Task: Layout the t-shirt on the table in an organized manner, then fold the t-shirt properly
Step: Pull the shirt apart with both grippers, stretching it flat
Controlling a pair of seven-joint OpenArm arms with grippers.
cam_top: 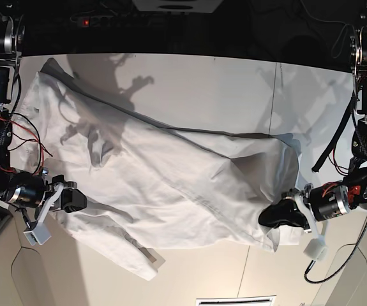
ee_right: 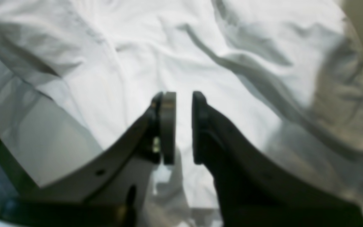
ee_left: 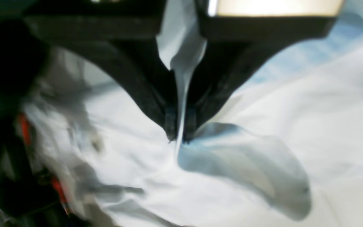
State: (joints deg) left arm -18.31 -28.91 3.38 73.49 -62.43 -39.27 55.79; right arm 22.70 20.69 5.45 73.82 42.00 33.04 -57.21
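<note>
Beyond the far edge the room sits dark, with black cables (cam_top: 170,16) hanging and 1 small red light (cam_top: 85,22) glowing.

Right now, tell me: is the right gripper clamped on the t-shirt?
No. In the right wrist view the right gripper has parted jaws with nothing between them above the t-shirt.

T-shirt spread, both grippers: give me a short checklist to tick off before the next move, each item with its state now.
1. Left gripper pinching the t-shirt: ok, fabric runs between shut jaws.
2. Right gripper free of cloth: ok, jaws apart, nothing between.
3. Shirt lying flat: not ok, wrinkled and skewed.
4. Shirt fully on the table: cannot tell at the left edge.
5. Collar position: cannot tell.
</note>
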